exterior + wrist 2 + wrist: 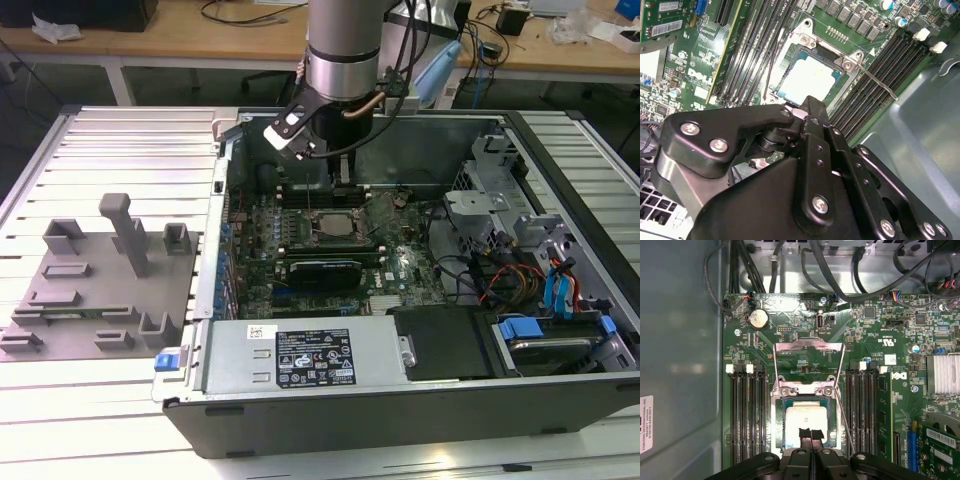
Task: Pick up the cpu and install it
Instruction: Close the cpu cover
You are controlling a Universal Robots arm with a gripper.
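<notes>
The cpu lies flat inside the socket frame on the green motherboard. It is one square chip with a pale, matt metal top, and a thin dark gap runs along its sides. The gripper hangs over the chip's near edge with its two black fingertips pressed together and nothing between them. Whether they touch the metal I cannot tell.

The shiny steel load plate stands flipped open beyond the socket, so the chip is uncovered from above. Two screws hold the plate's hinge. One thin wire lever stands free on each side of the frame.

Long black memory slots run along both sides of the socket, with two white latches on each side. Past the load plate sits one round silver coin battery.

In the exterior view the arm reaches down into the open computer case, whose grey metal walls enclose the board. On the exterior view's left, a grey fixture plate lies on the ribbed table.
</notes>
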